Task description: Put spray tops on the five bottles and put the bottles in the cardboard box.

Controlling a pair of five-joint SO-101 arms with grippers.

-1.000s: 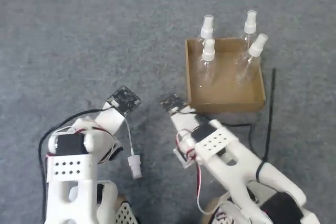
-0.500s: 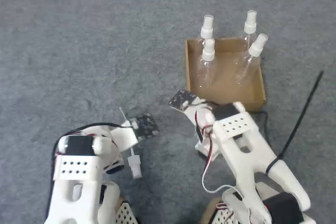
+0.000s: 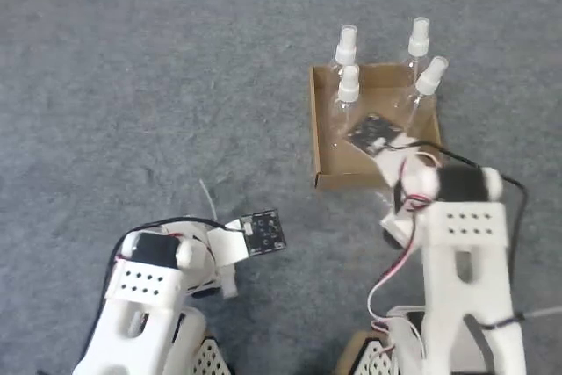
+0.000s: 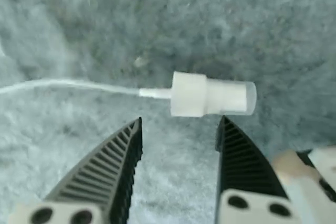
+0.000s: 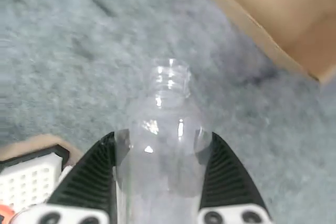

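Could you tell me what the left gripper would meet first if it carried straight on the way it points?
Most likely the spray top, which lies on the carpet just beyond the open left gripper and across its line, though depth is hard to judge.

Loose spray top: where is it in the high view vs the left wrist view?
High view: spray top on the carpet, partly under the left arm.
Left wrist view: spray top lying on its side just beyond the open fingers of the left gripper.
Shared landmark: its thin dip tube.
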